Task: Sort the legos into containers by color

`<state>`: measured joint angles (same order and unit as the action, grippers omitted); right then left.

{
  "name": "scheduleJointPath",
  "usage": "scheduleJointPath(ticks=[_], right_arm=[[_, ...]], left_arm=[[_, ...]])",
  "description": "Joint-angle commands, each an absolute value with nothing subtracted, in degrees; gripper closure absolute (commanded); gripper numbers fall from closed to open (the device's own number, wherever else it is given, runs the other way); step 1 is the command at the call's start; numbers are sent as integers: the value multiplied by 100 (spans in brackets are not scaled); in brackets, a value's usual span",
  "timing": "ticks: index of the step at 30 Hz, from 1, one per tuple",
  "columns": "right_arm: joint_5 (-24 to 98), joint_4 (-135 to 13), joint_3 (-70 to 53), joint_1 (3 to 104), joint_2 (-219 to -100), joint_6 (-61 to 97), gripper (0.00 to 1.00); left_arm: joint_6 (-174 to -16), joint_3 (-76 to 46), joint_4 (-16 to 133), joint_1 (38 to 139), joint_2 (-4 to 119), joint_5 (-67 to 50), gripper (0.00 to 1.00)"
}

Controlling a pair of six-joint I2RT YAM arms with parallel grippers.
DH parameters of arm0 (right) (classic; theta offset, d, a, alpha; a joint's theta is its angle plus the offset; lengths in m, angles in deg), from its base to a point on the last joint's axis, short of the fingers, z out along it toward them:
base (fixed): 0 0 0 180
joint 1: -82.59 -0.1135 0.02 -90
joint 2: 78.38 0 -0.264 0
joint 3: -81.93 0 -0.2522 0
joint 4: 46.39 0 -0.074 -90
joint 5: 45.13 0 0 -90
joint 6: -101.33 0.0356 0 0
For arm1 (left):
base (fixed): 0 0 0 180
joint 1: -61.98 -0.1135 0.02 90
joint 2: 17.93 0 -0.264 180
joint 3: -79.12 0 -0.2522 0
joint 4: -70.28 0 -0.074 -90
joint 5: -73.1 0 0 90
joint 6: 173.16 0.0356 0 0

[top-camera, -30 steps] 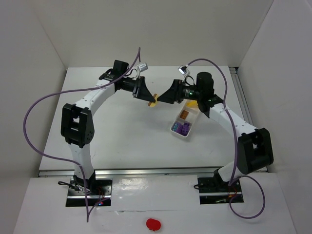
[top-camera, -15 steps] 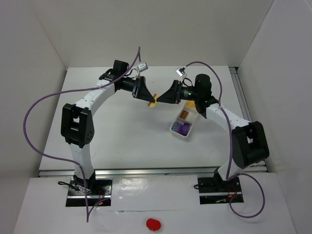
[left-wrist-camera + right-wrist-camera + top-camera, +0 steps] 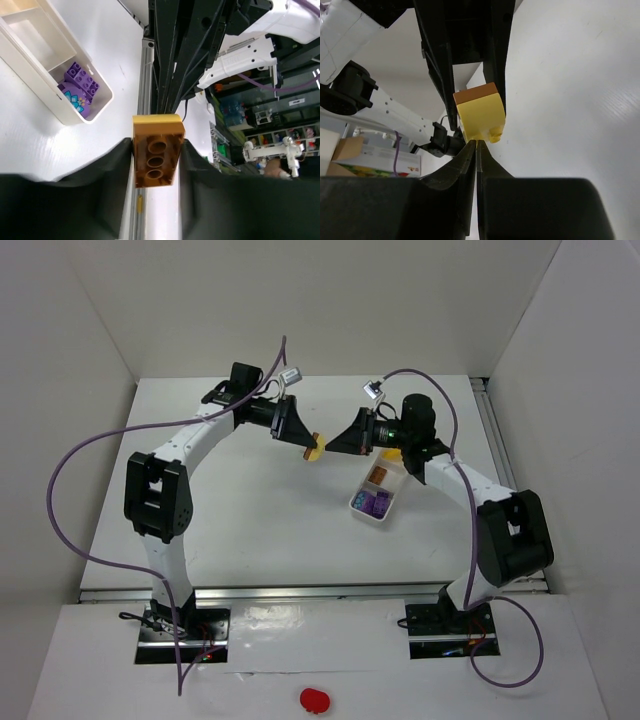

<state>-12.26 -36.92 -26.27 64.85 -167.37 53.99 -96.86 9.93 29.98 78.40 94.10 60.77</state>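
Observation:
Above the table's middle, my left gripper (image 3: 308,444) holds a two-brick stack: an orange brick (image 3: 157,155) with a yellow brick (image 3: 480,117) pressed onto it. In the left wrist view, black fingers (image 3: 112,170) lie against both sides of the orange brick. My right gripper (image 3: 476,143) faces it, its tips pinched together at the yellow brick's lower edge with a thin yellow sliver between them. The white tray (image 3: 353,504) lies to the right, with purple legos (image 3: 376,504) at its near end and an orange one (image 3: 378,476) further back.
White walls close the table on the left, back and right. A metal rail (image 3: 495,430) runs along the right edge. The right arm's forearm (image 3: 450,470) passes just over the tray's far end. Purple cables loop above both arms.
My right gripper has gone from open to shut at the yellow brick, and its arm has shifted slightly. The left arm and the stack have stayed in place.

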Motion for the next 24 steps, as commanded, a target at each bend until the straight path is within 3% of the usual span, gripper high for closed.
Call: scheduleJointPath(ticks=[1, 3, 9, 11, 14, 15, 20, 24], right_arm=[[-1077, -3844, -2577, 6527, -16486, 5168, 90], [-1077, -3844, -2577, 6527, -16486, 5168, 88], [-1077, -3844, -2525, 6527, -16539, 5168, 82], [-1077, -3844, -2525, 6527, -16539, 5168, 65], [-1077, -3853, -2472, 6527, -16486, 5097, 29], [-1129, -3853, -2472, 6527, -16486, 5097, 26], [-1191, -3669, -2472, 6527, -16539, 5097, 22], [-1296, -3370, -2366, 6527, -16662, 5246, 29]], left_arm=[[-9626, 1061, 3165, 7859, 9203, 6413, 62], [-9626, 1061, 3165, 7859, 9203, 6413, 99], [-9626, 1061, 3165, 7859, 9203, 6413, 100], [-9574, 1061, 3165, 7859, 9203, 6413, 100], [-9573, 1061, 3165, 7859, 9203, 6413, 100], [-9573, 1061, 3165, 7859, 9203, 6413, 100], [-9573, 1061, 3165, 7859, 9255, 6475, 100], [-9573, 1061, 3165, 7859, 9255, 6527, 100]])
